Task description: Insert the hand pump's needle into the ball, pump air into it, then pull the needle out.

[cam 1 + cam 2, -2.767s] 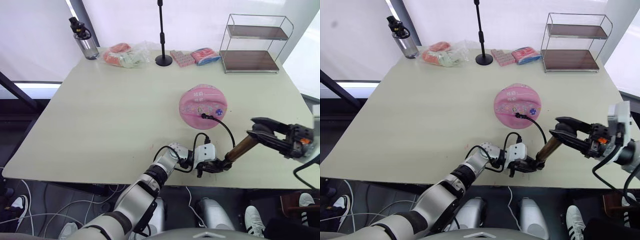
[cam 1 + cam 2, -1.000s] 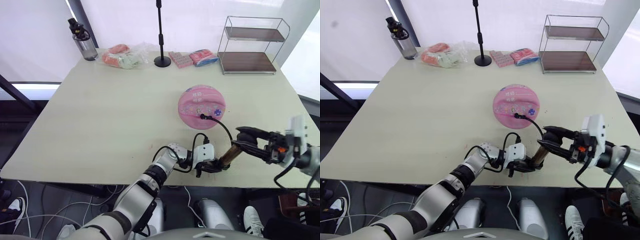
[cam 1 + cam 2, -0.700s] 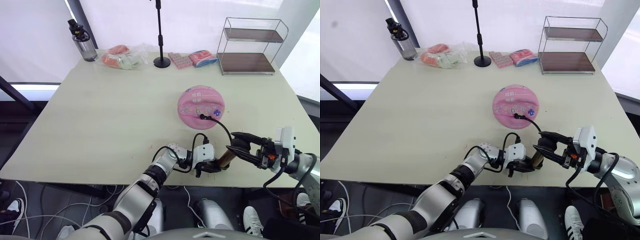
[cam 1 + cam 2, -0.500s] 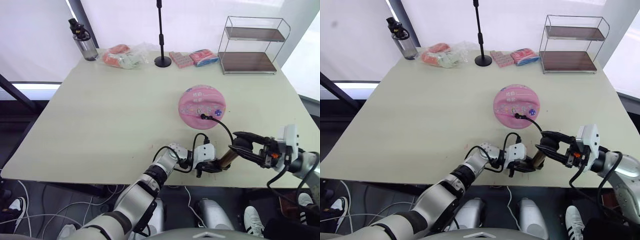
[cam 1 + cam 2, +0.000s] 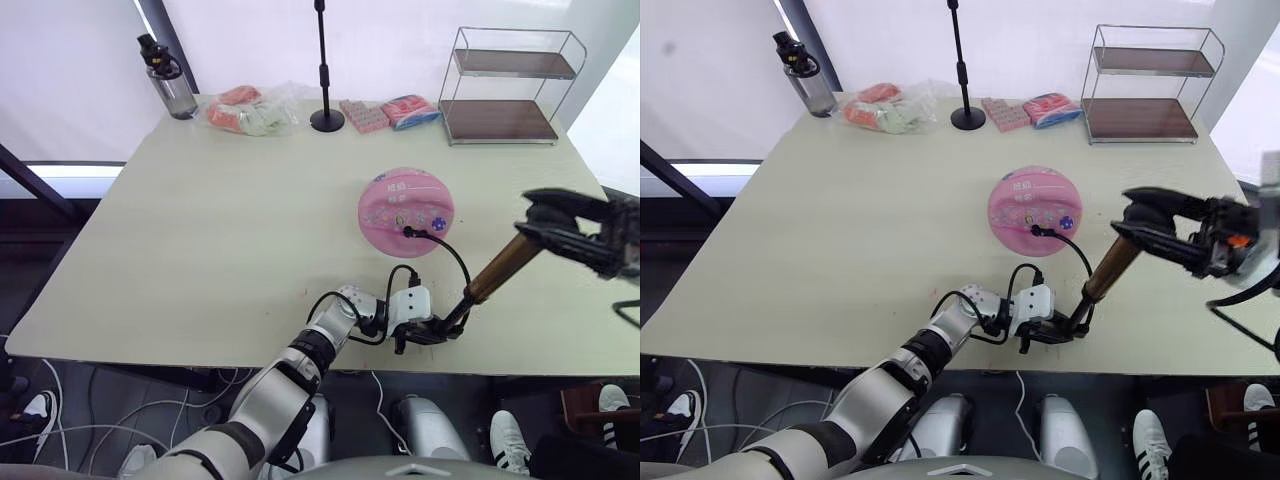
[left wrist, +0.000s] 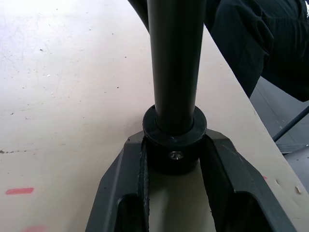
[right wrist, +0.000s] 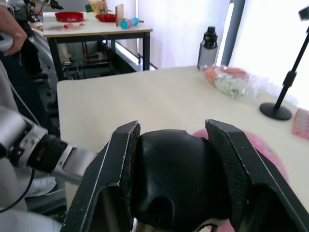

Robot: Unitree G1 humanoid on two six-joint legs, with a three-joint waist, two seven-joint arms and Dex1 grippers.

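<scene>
The pink ball (image 5: pixel 405 205) lies on the table (image 5: pixel 200 230). The needle's black fitting (image 5: pixel 408 232) sits against the ball's near side, and its pin is hidden. From there a thin black hose (image 5: pixel 460 262) curves to the hand pump (image 5: pixel 497 268), which slants up to the right with its bronze barrel drawn away from its lower end. My left gripper (image 5: pixel 432 335) is shut on that lower black end near the table's front edge, where its fingers (image 6: pixel 219 164) clasp the collar. My right gripper (image 5: pixel 530 212) is shut on the pump's black handle (image 7: pixel 174 179), raised to the ball's right.
Along the far edge stand a water bottle (image 5: pixel 168 85), bagged items (image 5: pixel 245 110), a black stand (image 5: pixel 325 75), pink packets (image 5: pixel 365 115) and a wire shelf (image 5: pixel 510 85). The table's front edge runs close to my left gripper.
My right gripper has risen up and to the right with the handle, stretching the pump out from its pressed-down position. The left gripper and the ball have stayed put.
</scene>
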